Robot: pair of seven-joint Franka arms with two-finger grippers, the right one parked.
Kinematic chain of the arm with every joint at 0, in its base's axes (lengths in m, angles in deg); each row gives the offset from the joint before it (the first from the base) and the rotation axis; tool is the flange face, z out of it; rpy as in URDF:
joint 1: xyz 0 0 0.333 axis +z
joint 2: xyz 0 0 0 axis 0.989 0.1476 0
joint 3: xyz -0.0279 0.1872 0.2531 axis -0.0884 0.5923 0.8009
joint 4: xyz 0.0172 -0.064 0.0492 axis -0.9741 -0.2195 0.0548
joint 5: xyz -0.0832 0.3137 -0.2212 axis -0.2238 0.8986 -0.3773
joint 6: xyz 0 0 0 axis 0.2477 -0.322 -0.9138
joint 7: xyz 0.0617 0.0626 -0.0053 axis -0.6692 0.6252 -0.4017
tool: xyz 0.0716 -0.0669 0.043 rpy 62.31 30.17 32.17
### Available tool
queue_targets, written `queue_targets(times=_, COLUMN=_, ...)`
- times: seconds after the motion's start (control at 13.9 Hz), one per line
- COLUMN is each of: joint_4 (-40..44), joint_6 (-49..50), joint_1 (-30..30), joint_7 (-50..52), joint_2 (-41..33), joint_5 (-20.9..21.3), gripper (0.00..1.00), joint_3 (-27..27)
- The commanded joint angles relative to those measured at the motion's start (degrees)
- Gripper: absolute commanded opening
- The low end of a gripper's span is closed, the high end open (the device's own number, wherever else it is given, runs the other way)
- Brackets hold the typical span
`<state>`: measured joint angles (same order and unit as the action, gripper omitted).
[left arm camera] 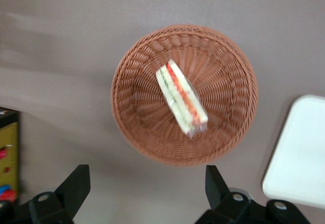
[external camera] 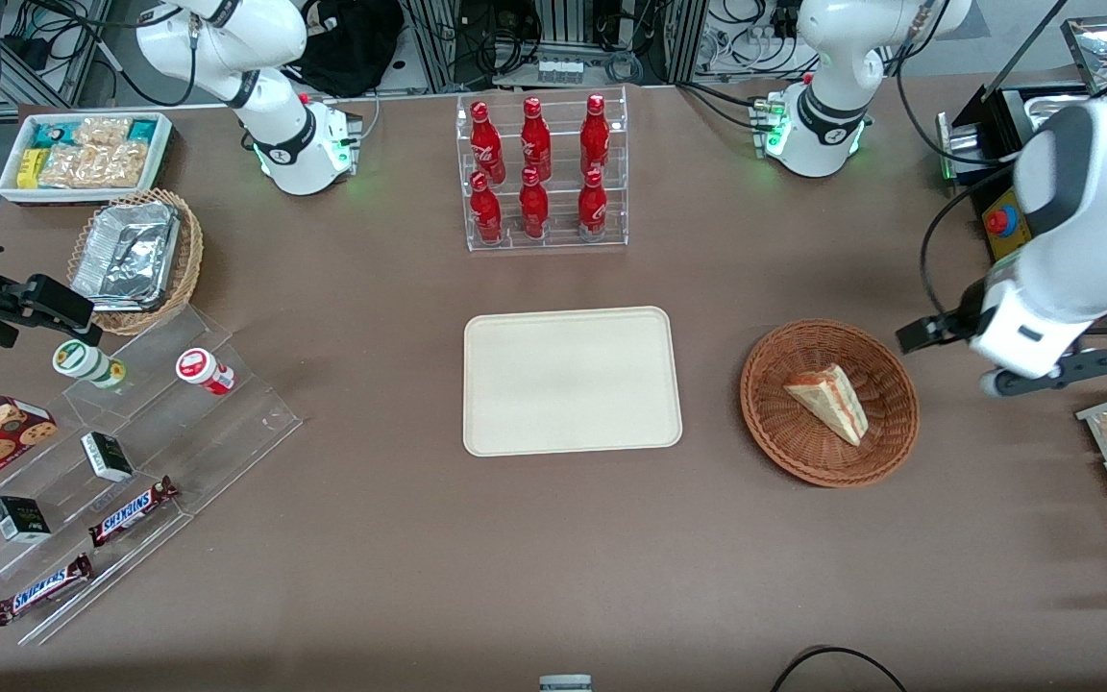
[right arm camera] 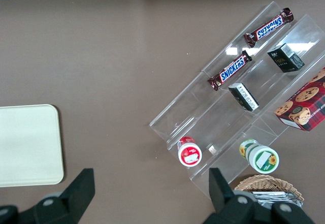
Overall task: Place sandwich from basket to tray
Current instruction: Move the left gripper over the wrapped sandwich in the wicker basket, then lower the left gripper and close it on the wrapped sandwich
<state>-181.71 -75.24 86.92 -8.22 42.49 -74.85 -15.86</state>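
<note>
Table: I see brown tabletop (external camera: 371, 317).
Gripper: my gripper (left arm camera: 147, 183) hangs above the basket's (left arm camera: 137, 102) edge, fingers (left arm camera: 76, 183) spread wide, holding nothing.
Sandwich: lies in the basket, below the fingers (left arm camera: 181, 98).
Tray: bare, beside the basket (external camera: 573, 380).
Wrist view only: shows the filling layers.

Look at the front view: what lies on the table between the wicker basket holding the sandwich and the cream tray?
Nothing: only bare brown table separates the basket from the tray in the front view. The gripper hangs above the basket, jaws open.
</note>
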Motion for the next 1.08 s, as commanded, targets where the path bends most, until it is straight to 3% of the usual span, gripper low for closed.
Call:
queue_targets(times=0.0, joint_4=-6.7, joint_6=-9.0, joint_1=0.4, joint_7=9.4, joint_2=-0.7, joint_5=1.1, gripper=1.0, joint_3=-2.0)
queue_targets(times=0.43, joint_4=-17.7, joint_6=-29.9, joint_1=-0.2, joint_7=32.4, joint_2=2.1, joint_5=1.1, gripper=1.0, joint_3=-4.1)
queue_targets(times=1.01, joint_4=-20.8, joint_6=-36.6, joint_1=-1.2, joint_7=33.7, joint_2=7.5, joint_5=1.2, gripper=1.0, joint_3=-4.5)
